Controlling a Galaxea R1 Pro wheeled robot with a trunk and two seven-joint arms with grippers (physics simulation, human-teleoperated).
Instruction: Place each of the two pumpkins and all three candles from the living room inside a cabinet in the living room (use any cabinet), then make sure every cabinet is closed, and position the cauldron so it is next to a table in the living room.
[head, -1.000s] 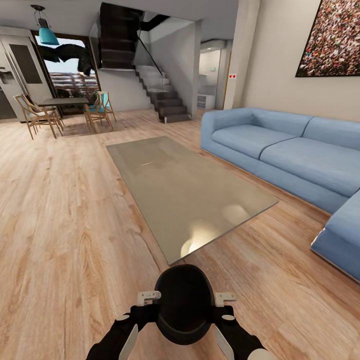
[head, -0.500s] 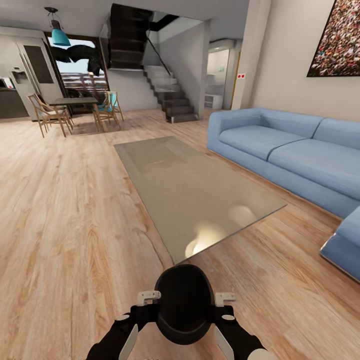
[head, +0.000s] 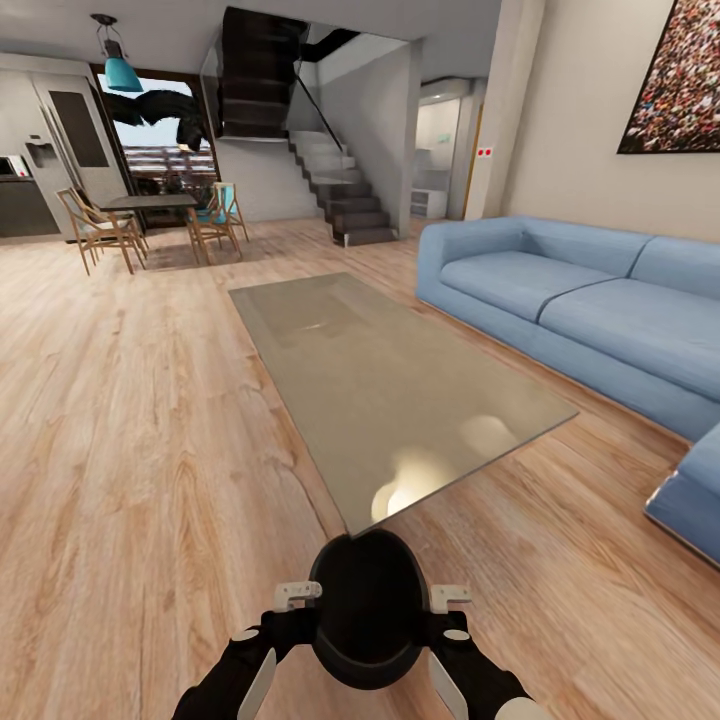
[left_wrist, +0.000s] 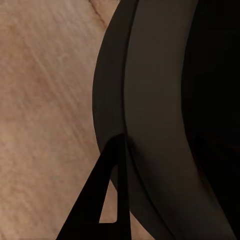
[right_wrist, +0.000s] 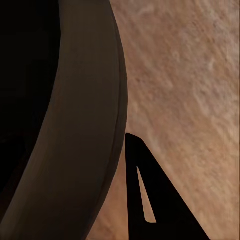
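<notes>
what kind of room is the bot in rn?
Looks like an open-plan home living room: a blue L-shaped sofa, a low glossy coffee table on wood-plank floor, and a dining set with a staircase beyond. The robot carries a black cauldron between both arms.

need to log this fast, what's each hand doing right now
Left hand: pressed on the round black cauldron's left side; grip cannot be told.
Right hand: pressed on its right side; grip cannot be told.
</notes>
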